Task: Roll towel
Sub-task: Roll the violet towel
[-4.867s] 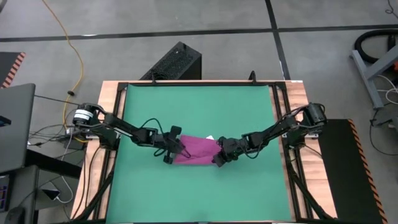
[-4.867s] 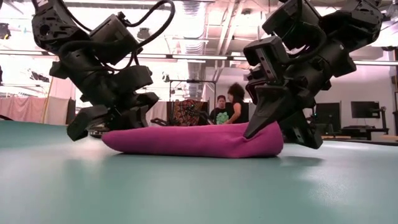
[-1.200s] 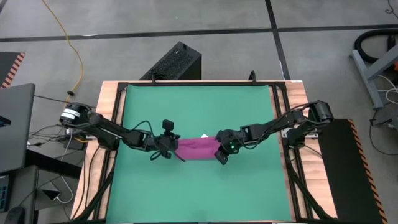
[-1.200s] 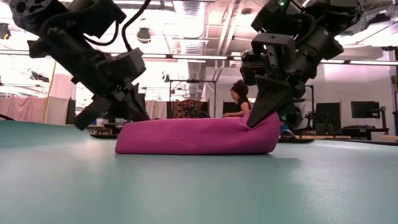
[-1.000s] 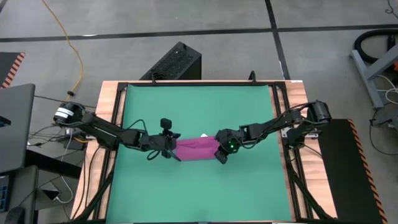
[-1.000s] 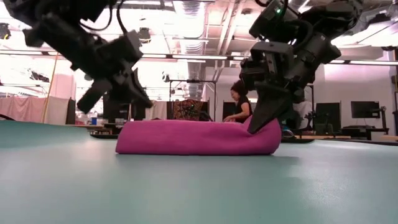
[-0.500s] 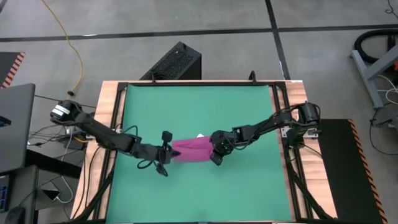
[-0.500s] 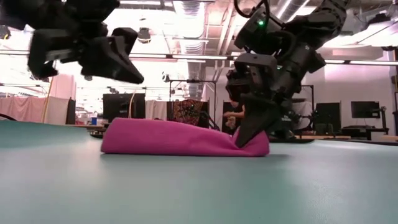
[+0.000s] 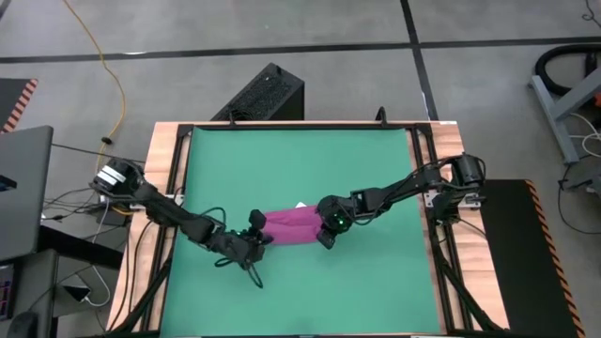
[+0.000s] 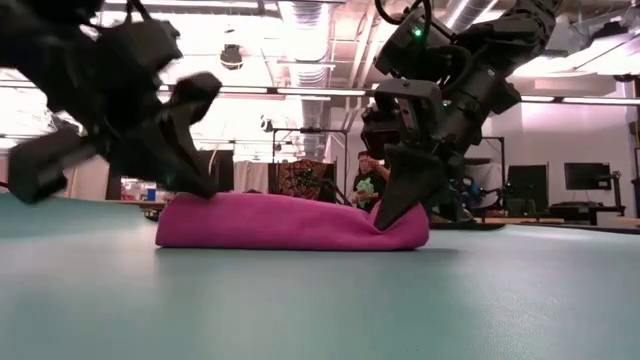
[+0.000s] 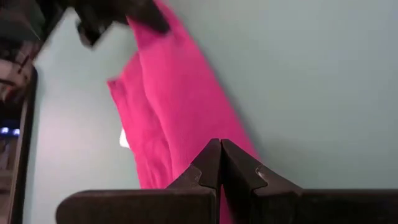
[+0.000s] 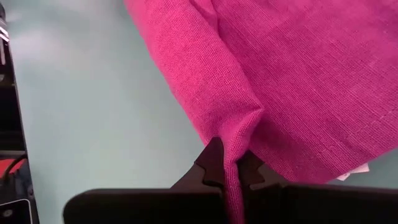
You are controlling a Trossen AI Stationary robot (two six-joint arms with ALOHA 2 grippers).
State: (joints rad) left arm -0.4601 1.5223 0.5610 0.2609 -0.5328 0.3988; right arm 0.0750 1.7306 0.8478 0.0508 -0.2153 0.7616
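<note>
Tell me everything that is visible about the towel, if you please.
The towel is a small magenta, knit-looking soft cloth, folded into a low, thick bundle lying flat on the green mat, near its middle. A small white tag peeks from its far edge. The right gripper is shut on a fold at its right end. The left gripper is shut at the left end, holding nothing.

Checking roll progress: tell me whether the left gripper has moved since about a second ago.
Yes. In the high view the left gripper has swung a little toward the mat's near edge, its fingers still at the towel's left end, shut and empty.
</note>
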